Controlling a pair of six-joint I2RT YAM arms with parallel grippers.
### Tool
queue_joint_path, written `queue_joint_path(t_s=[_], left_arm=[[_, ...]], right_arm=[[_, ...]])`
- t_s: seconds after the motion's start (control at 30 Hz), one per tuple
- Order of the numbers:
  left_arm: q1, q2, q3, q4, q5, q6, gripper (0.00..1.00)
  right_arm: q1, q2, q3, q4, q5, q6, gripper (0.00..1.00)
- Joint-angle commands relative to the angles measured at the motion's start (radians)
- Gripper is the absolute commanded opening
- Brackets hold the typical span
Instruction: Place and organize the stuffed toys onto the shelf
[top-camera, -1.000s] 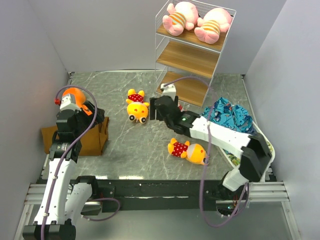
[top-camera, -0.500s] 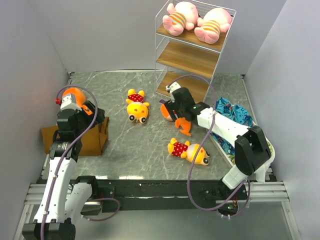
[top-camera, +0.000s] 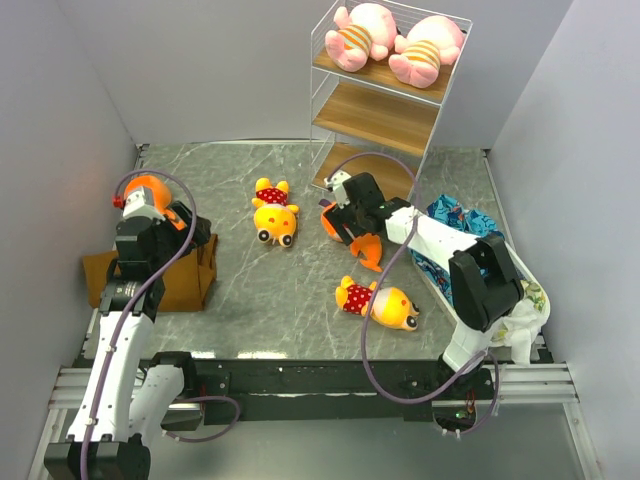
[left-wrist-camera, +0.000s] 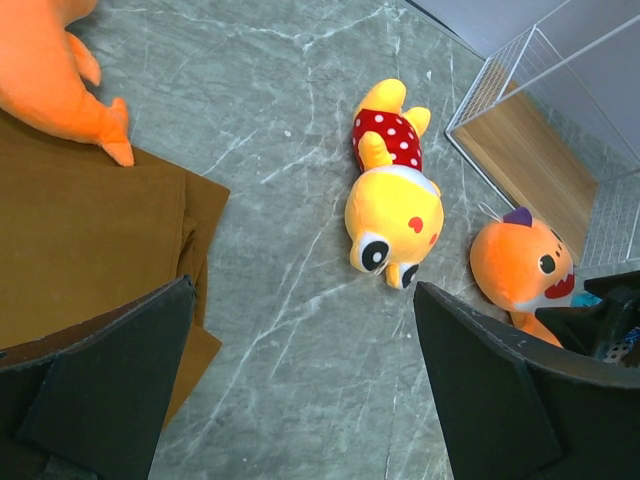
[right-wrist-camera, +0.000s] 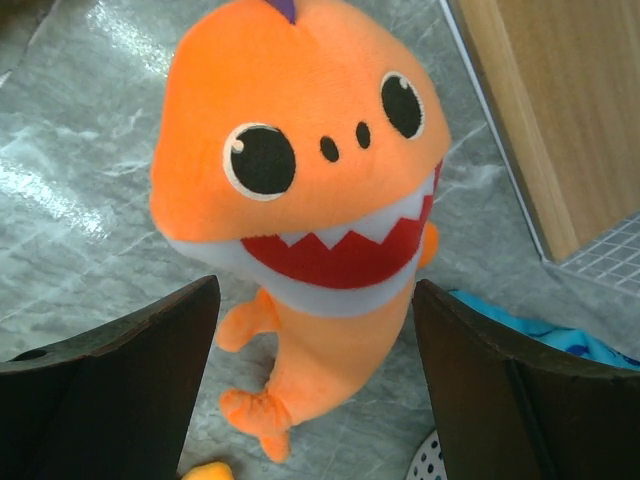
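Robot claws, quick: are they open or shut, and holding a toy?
Left gripper: open, holding nothing.
Right gripper: open, fingers either side of the orange fish toy, not gripping it.

White arms (top-camera: 108, 375), black joints (top-camera: 488, 285) (purple cables (top-camera: 363, 345) looping).

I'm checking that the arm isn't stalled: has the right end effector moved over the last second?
Yes. In the top view the right end effector has shifted right, toward the shelf's foot, uncovering the orange fish beneath it.
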Motion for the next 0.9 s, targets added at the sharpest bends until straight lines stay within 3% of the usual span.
queue_joint_path(t_s=[0.0,0.1,0.13,0.23,0.33,0.67,0.87], left_arm=[[-0.004,0.007,0.003,0.035,0.028,0.012,0.98],[-0.004,0.009,0.000,0.041,0.036,0.016,0.99],[-0.004,0.010,0.000,0.040,0.042,0.016,0.99],[-0.004,0.009,0.000,0.048,0.054,0.019,0.99],[-0.004,0.000,-0.006,0.061,0.070,0.016,0.99],[-0.007,0.050,-0.020,0.195,0.356,-0.024,0.97],[-0.005,0.148,0.008,0.290,0.519,-0.080,0.96]], right_arm=[[-0.016,0.028,0.014,0.059,-0.039,-0.012,0.84],[-0.016,0.056,0.031,0.039,-0.024,0.005,0.74],[-0.013,0.054,0.034,0.036,-0.019,0.018,0.51],[-0.013,0.048,0.080,0.008,0.023,0.130,0.16],[-0.001,0.051,0.164,-0.070,0.091,0.294,0.00],[0.111,-0.102,0.190,-0.083,0.064,0.797,0.00],[0.236,-0.179,0.135,0.028,0.029,0.937,0.00]])
